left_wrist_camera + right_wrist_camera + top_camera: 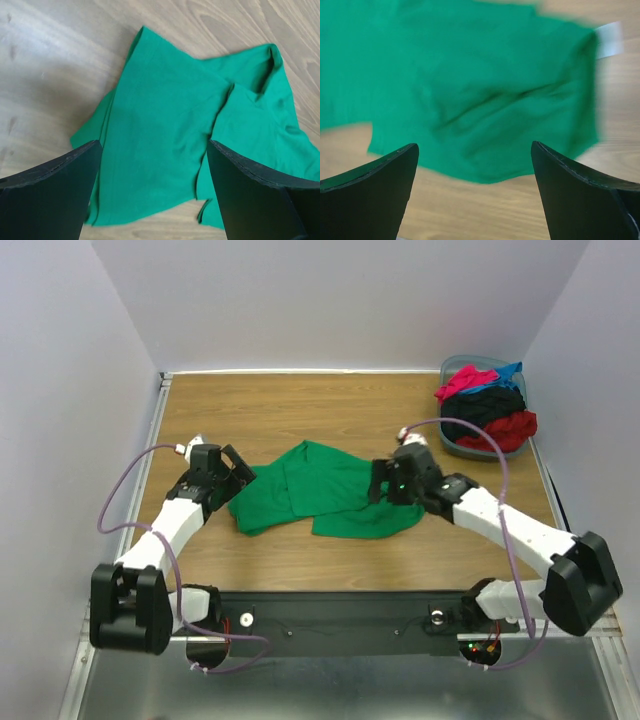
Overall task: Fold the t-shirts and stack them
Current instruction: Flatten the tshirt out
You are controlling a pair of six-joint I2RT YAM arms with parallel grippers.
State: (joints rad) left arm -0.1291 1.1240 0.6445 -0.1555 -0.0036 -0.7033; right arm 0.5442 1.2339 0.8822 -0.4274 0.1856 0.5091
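A bright green t-shirt (pixel 325 490) lies crumpled and partly folded on the wooden table between the arms. It also shows in the left wrist view (pixel 165 135) and, blurred, in the right wrist view (pixel 470 90). My left gripper (pixel 238 478) is open and empty, hovering over the shirt's left edge (pixel 152 167). My right gripper (pixel 380 483) is open and empty over the shirt's right edge (pixel 475 165). Pink-red, blue, black and red t-shirts (pixel 485 405) are piled in the bin.
A grey-blue plastic bin (pixel 452 445) stands at the back right corner of the table (pixel 300 405). White walls enclose the table on the left, back and right. A white tag (pixel 609 40) shows at the shirt's edge.
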